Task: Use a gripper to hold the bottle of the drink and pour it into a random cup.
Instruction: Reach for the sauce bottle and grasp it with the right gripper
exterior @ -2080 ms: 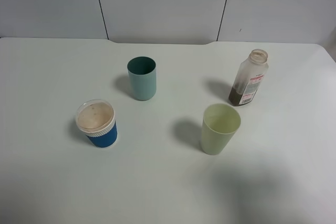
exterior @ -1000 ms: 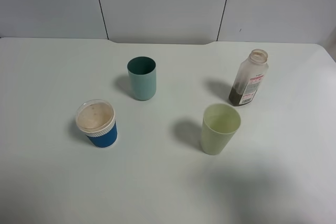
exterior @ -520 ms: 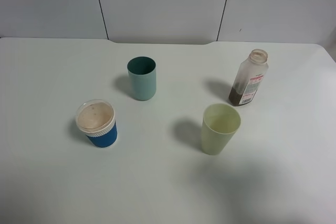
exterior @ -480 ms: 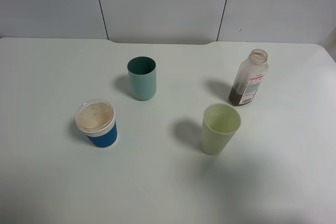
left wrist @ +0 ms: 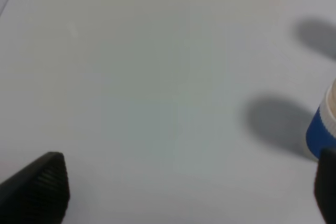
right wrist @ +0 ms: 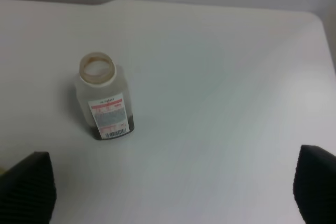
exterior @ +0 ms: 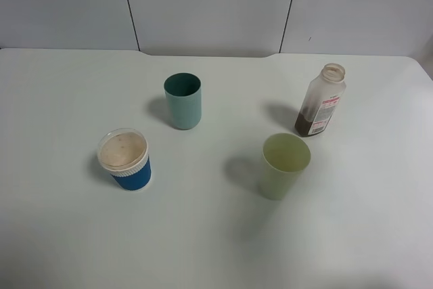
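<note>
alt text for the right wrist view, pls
A capless clear bottle with a little brown drink stands upright on a white table. The right pincer is open, its black fingertips wide apart and short of the bottle.

**Left gripper spread wide beside the blue cup**

We see only a sliver of the blue cup, its blue wall under a pale band, standing on the white table. Its soft shadow lies on the table just beside it. The left gripper has its black ribbed fingertips wide apart. One is next to the cup, and we cannot tell whether they touch. The other is well apart from it.
</note>
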Controlling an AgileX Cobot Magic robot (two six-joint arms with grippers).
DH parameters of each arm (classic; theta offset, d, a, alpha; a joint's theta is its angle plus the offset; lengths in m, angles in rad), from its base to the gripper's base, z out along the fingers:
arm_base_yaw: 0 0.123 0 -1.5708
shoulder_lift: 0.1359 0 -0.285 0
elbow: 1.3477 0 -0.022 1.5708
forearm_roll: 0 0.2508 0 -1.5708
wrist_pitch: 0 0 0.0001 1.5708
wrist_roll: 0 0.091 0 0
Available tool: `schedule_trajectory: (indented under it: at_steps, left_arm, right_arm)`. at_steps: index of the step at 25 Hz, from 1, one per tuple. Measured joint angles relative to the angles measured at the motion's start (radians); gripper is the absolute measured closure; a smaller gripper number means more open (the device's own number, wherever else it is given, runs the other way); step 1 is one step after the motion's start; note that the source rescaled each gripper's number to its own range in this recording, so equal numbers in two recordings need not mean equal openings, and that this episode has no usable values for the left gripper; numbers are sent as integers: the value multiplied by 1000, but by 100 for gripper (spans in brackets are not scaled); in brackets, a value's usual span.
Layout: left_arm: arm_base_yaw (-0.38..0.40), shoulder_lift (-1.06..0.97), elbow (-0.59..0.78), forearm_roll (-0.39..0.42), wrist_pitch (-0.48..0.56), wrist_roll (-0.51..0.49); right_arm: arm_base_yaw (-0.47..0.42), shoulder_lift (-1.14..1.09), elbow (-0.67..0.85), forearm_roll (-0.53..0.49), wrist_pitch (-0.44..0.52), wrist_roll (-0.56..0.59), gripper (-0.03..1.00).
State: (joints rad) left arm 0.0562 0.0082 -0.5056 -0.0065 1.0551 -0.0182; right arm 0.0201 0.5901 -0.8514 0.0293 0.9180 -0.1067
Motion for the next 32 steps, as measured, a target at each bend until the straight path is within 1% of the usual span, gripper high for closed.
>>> schedule_trajectory:
  at_steps: [6, 9, 12, 15, 17, 20, 24, 27, 32]
  left_arm:
    - [0, 0, 0, 0, 0, 0]
    - [0, 0, 0, 0, 0, 0]
    - [0, 0, 0, 0, 0, 0]
    - [0, 0, 0, 0, 0, 0]
    - [0, 0, 0, 0, 0, 0]
    - [0, 0, 0, 0, 0, 0]
    - [0, 0, 0, 0, 0, 0]
    - [0, 0, 0, 0, 0, 0]
    - [0, 0, 0, 0, 0, 0]
  right_arm:
    - [0, 118, -3, 1, -43, -27, 12]
    - [17, 140, -3, -11, -59, -76, 12]
    - [42, 147, -3, -16, -101, -133, 12]
    - [51, 165, -17, -16, -119, -153, 12]
    - [51, 196, -41, -16, -114, -157, 12]
    - [51, 268, -112, -17, -75, -157, 12]
    - [51, 396, -213, -17, -33, -150, 12]
    - [51, 493, -260, -17, -18, -152, 12]
    - [51, 611, -274, -22, -19, -222, 12]
